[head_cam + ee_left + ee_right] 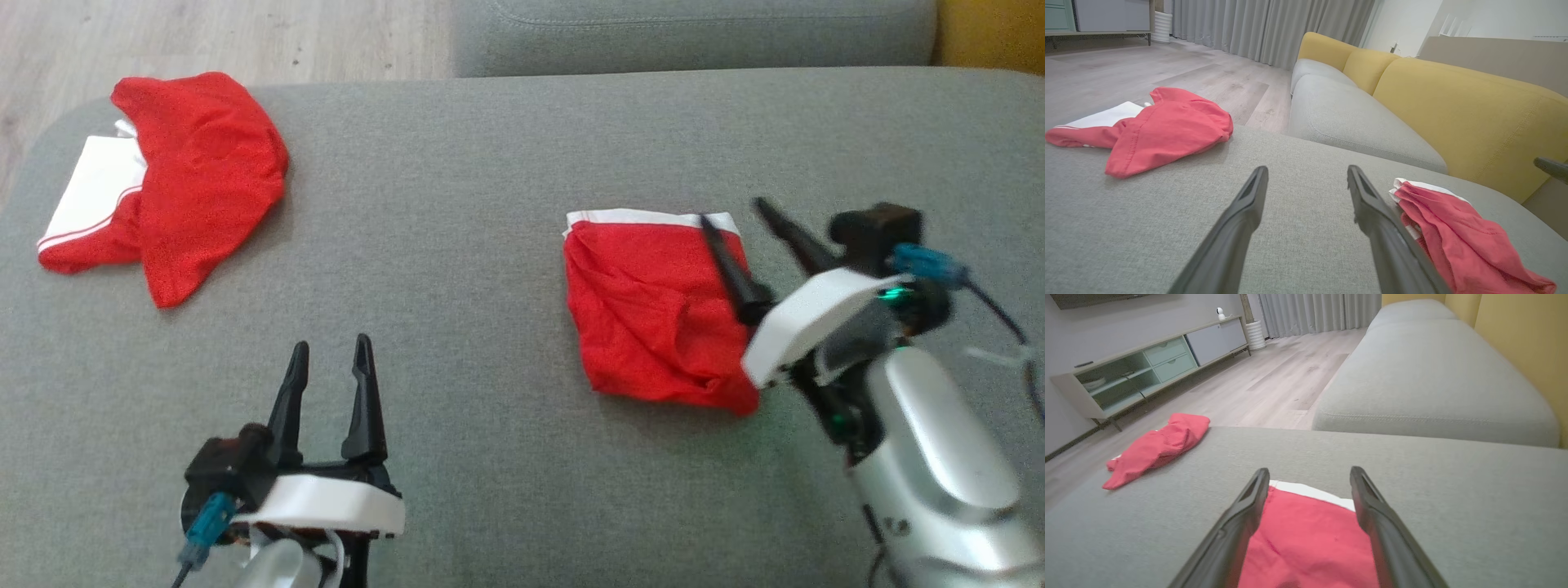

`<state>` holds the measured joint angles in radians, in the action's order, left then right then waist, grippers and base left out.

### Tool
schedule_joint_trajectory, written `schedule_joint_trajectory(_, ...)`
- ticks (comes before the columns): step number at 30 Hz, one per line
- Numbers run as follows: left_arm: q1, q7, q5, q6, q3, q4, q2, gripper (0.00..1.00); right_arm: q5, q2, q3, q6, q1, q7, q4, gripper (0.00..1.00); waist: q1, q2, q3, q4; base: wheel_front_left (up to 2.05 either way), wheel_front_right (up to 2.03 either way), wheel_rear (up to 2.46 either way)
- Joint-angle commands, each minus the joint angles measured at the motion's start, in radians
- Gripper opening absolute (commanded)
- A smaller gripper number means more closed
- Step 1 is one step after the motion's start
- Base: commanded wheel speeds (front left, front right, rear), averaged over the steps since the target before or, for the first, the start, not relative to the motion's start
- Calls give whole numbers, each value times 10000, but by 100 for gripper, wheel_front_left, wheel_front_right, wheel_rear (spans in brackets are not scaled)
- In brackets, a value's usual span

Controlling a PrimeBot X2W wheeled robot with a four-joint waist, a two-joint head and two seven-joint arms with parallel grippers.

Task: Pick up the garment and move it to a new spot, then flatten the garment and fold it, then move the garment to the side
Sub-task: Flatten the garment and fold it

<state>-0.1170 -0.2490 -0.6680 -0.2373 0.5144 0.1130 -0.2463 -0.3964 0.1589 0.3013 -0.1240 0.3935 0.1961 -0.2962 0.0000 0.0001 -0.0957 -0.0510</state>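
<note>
Living room with a pale wood floor [204, 33], grey curtains [1269, 28] at the far end and a long low cabinet [1147, 367] along the wall. Up close it's all sofa [490, 204]: a big grey seat with yellow back cushions [1474, 114] behind it.

There are two red pieces on the seat, well apart from each other. The garment [653, 318] is on the right half, folded into a rough rectangle and lying flat, with a white band along its far edge and a few creases across the red. The second garment [196, 180] is at the far left corner near the seat's edge. That one's crumpled, with a red part flopped over a white panel that has thin red stripes.

The right gripper [731, 211] is at the garment's right edge with its fingers spread wide and nothing between them. One finger sits over the fabric near the white band, the other over bare grey just beside it. From the right wrist view the red cloth sits low between the two fingers [1237, 522]. Can't tell if they're actually touching it.

The left gripper [331, 343] is down at the near left over bare seat, fingers also apart and holding nothing, with both garments well clear of it.
</note>
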Motion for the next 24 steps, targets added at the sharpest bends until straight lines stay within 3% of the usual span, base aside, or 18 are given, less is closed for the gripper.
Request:
schedule_joint_trajectory(1,-208,-50,35,-1,-302,-309,-82,100,409,211,-197,-67,20,-215,131,100,0,-1,-9,-78,0,0,0)
schedule_joint_trajectory(2,-195,-39,29,0,-281,-317,-75,100,596,322,-324,-67,4,-257,-15,95,0,-1,-26,-119,0,0,0)
schedule_joint_trajectory(3,-189,-26,26,-2,-263,-323,-71,100,735,410,-402,-67,-14,-270,-180,49,0,-1,-50,-163,0,0,0)
schedule_joint_trajectory(4,-190,-16,25,-1,-245,-327,-68,100,844,493,-429,-67,-37,-273,-342,39,0,-1,-78,-215,0,0,0)
schedule_joint_trajectory(6,-200,-3,23,0,-230,-335,-74,100,987,643,-368,-67,-63,-290,-669,1,0,-1,-151,-321,0,0,0)
schedule_joint_trajectory(15,-319,10,39,-48,-274,-375,-108,100,694,709,467,-67,-116,-636,-2222,0,0,-1,-435,-789,0,0,0)
schedule_joint_trajectory(24,-306,-4,24,-86,-310,-365,-147,100,40,433,2185,-67,-199,-1081,-1803,0,0,-1,-385,-938,0,0,0)
